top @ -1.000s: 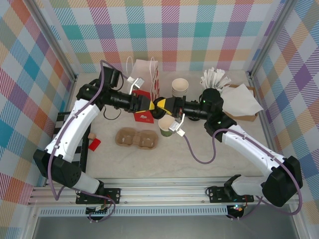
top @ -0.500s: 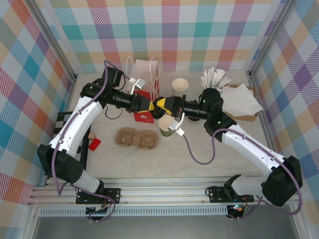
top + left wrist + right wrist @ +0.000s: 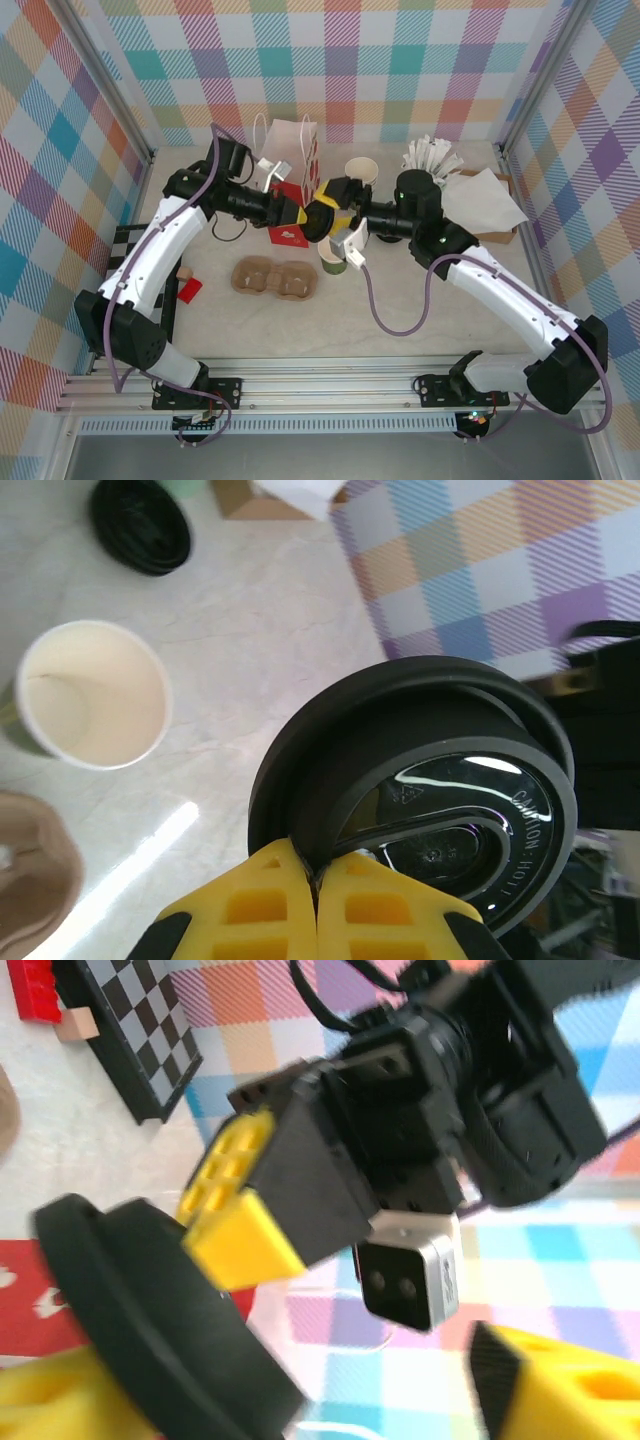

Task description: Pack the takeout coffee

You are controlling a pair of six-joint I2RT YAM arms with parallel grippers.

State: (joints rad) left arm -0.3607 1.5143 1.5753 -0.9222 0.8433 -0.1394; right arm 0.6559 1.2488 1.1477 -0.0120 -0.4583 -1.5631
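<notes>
Since 1 s ago: the right arm's elbow has shifted left and its wrist has rolled, but the right gripper (image 3: pixel 336 203) still sits close against the left gripper (image 3: pixel 305 215) above mid-table; the left arm has barely moved. Between them hangs the black lid (image 3: pixel 322 216), held in the air. Left wrist view: the left fingers (image 3: pixel 270 900) are pressed together on the lid's rim, pinching it at one edge, lid top facing the camera. Right wrist view: the right fingers (image 3: pixel 560 1390) stand wide apart, one just beside the lid's edge, not closed on it. The cup (image 3: pixel 333 258) stands upright on the table just near of the two grippers and right of the pulp tray (image 3: pixel 262 277), open-topped, no lid on; whether it holds liquid, cannot tell. A stack of spare cups (image 3: pixel 361 173) stands further back, the paper bag (image 3: pixel 297 148) upright to its left; a second lid (image 3: pixel 140 525) lies on the table toward the right. Status, judged: early. The lid is picked up and apparently at a hand-over or re-grip between the arms, not yet seated on the cup. Left to do: settle the grip, press the lid onto the cup, then move the closed cup into the tray or the bag; which one, the task does not say.
</notes>
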